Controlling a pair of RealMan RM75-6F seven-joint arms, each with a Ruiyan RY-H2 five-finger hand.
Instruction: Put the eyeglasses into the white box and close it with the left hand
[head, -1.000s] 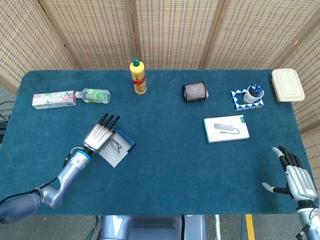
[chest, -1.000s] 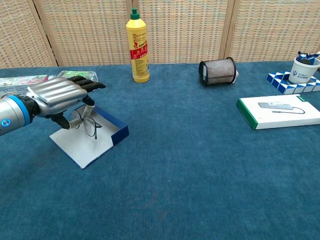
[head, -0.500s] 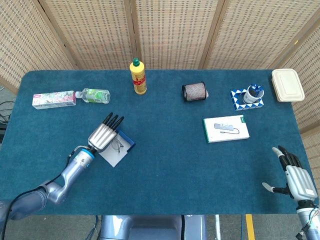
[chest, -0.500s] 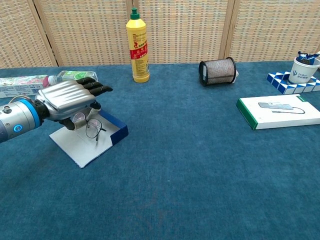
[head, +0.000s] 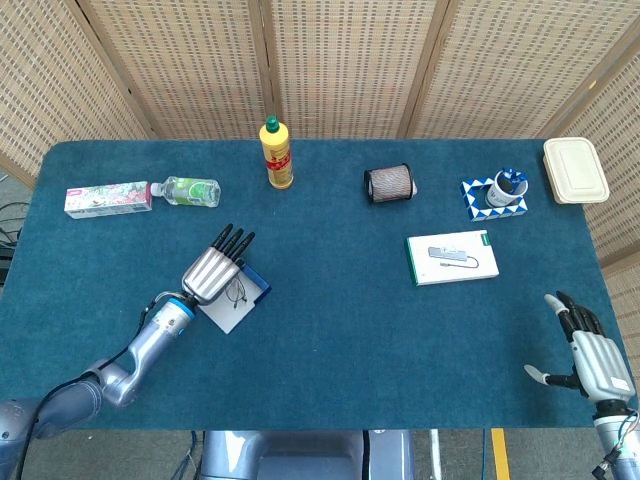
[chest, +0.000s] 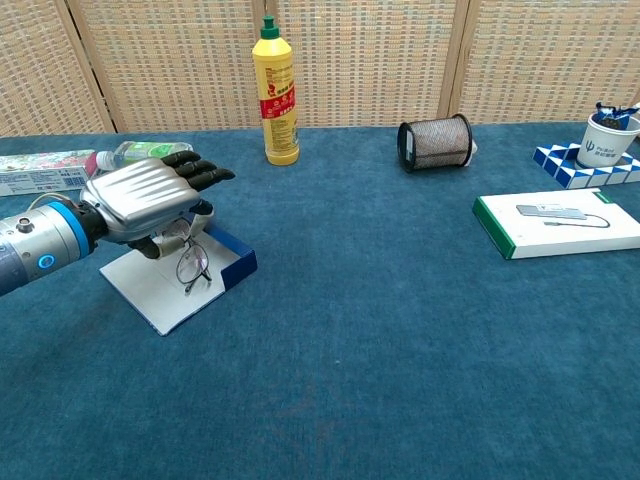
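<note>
Where lid lies open, thin-wire eyeglasses (chest: 191, 267)

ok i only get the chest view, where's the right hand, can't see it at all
observer: the head view has the right hand by the front right corner of the table, fingers apart, holding nothing.
operator: and anything past the mug on the right that i'm missing
observer: yes, a cream lidded container sits at the far right edge, just beyond the mug.
</note>
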